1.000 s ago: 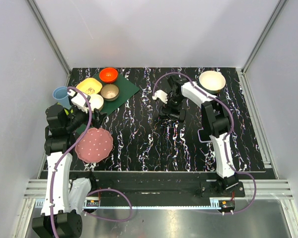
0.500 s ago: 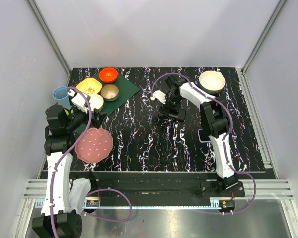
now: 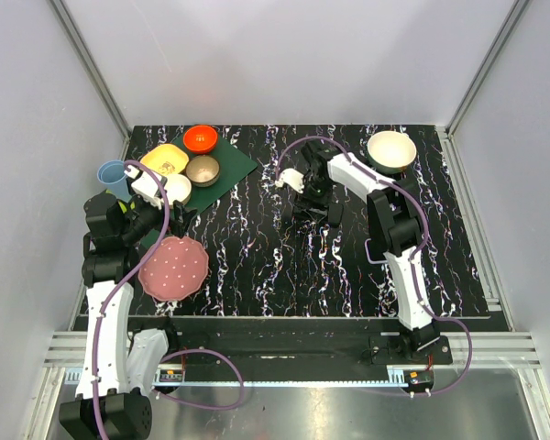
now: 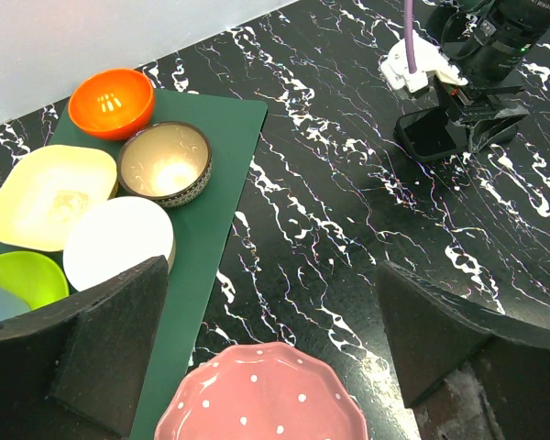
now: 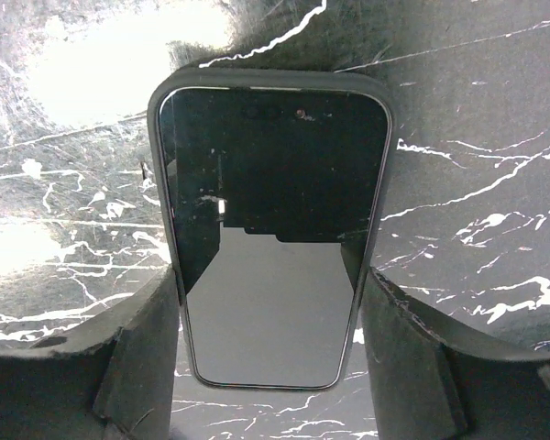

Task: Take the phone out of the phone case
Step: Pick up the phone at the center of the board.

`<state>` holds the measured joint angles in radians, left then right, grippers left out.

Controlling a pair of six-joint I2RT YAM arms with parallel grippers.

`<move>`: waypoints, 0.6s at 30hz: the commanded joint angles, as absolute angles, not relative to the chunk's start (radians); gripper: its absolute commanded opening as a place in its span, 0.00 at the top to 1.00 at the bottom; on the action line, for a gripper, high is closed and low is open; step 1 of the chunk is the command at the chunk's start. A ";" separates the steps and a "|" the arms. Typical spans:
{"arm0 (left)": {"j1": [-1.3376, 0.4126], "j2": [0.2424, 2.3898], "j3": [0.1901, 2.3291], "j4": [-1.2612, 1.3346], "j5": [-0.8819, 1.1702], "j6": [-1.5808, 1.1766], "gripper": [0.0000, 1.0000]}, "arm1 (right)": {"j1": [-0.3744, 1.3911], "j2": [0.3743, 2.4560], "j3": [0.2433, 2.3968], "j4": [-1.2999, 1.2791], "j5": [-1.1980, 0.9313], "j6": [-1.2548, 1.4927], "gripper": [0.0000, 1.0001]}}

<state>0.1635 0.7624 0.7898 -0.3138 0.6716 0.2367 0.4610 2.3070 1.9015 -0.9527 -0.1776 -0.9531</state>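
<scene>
Right gripper point(image 3: 313, 203) sits low at mid-table, nudged slightly left since a second ago. Left wrist: left gripper point(image 4: 270, 270) is wide apart, empty, idle near pink plate point(image 4: 257, 408). Right wrist: jaws straddle the phone point(image 5: 270, 229) lying flat in its phone case point(image 5: 156, 119). They've closed on it and are squeezing it now.

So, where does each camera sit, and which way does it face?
Top external: above, behind the arms, looking down on the table; both arms show.
Left wrist: on left arm, facing bowls and right gripper; own fingers at bottom corners.
Right wrist: looks down on the cased phone; own fingers flank it.
Both wrist views share the phone.
</scene>
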 commanded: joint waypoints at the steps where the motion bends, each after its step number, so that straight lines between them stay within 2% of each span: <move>1: 0.169 0.759 0.788 -0.287 0.703 0.241 0.01 | 0.486 2.349 1.896 -0.988 -0.138 -0.922 0.86; 6: 0.169 0.758 0.793 -0.294 0.701 0.241 0.01 | 0.503 2.295 1.861 -0.934 -0.115 -0.873 0.87; 11: 0.167 0.772 0.807 -0.296 0.673 0.235 0.01 | 0.511 2.191 1.769 -0.859 -0.126 -0.832 1.00; 18: 0.155 0.830 0.860 -0.305 0.660 0.235 0.01 | 0.512 2.036 1.596 -0.761 -0.170 -0.779 1.00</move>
<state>0.1631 0.7975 0.7921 -0.3157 0.6636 0.2363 0.4927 2.1651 1.6730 -0.8082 -0.1257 -0.8295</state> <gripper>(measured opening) 0.984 0.749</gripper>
